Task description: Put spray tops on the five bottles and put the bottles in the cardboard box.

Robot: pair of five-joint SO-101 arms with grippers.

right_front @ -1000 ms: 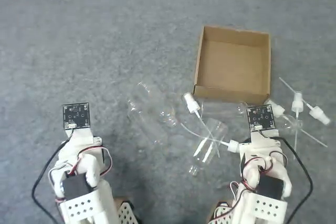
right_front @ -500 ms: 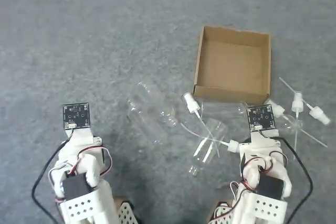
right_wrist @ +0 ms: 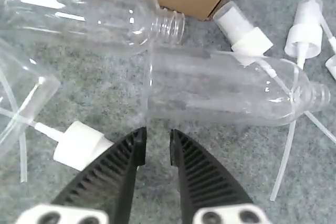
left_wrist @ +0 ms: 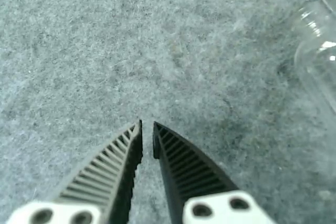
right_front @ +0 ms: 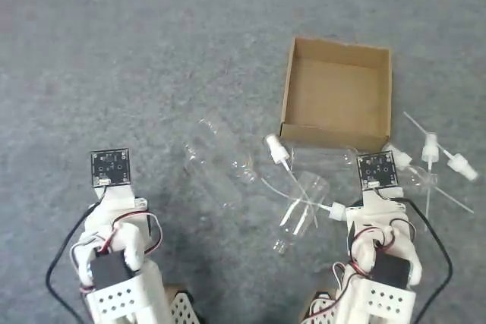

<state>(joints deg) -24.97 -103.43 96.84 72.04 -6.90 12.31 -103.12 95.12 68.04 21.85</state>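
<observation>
The open cardboard box [right_front: 338, 92] stands at the back right with nothing in it. Several clear bottles lie uncapped in front of it: two [right_front: 216, 161] to the left, one [right_front: 300, 210] in the middle, one [right_wrist: 89, 17] along the box wall, one [right_wrist: 220, 90] just beyond my right gripper [right_wrist: 157, 132]. That gripper is slightly open and holds nothing. White spray tops lie loose: one [right_wrist: 79, 145] beside its fingers, others [right_wrist: 244, 32] [right_wrist: 304, 38] farther off. My left gripper [left_wrist: 147, 124] is shut over bare carpet, with a bottle [left_wrist: 320, 51] off to one side.
Grey carpet [right_front: 114, 66] covers the table. More spray tops with long tubes [right_front: 277, 149] [right_front: 462, 166] lie among and to the right of the bottles. Both arm bases [right_front: 121, 286] [right_front: 380, 286] sit at the near edge.
</observation>
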